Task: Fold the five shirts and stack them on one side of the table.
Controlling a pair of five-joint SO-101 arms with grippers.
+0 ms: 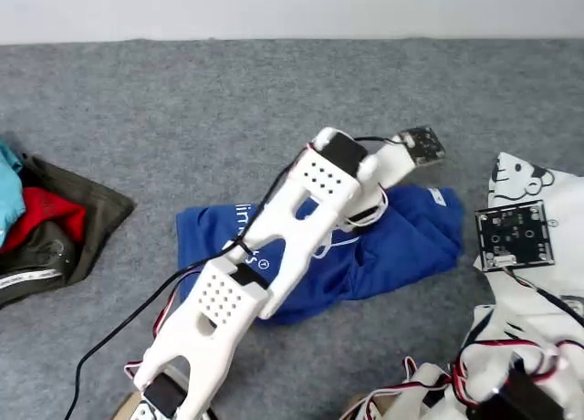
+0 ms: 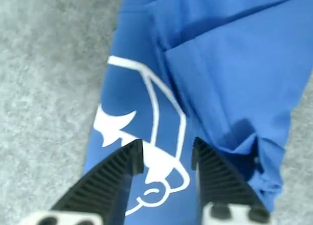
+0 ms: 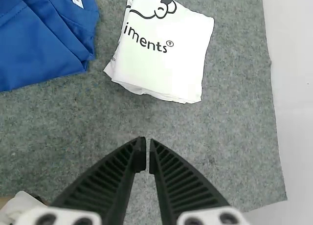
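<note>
Left gripper (image 2: 166, 159) hangs with jaws spread over the rumpled blue shirt (image 2: 234, 78) at the high view's centre, likely poised to pinch a fold. Right gripper (image 3: 147, 154), closed on nothing, hovers near the folded white shirt (image 3: 166, 58) at the right edge, probably the stack's start; unfolded shirts (image 1: 41, 224) lie far left.

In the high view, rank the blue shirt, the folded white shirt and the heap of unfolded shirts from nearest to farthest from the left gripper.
1. blue shirt: mid-table, directly beneath the left gripper.
2. folded white shirt: at the view's right edge.
3. heap of unfolded shirts: at the view's far left edge.
</note>
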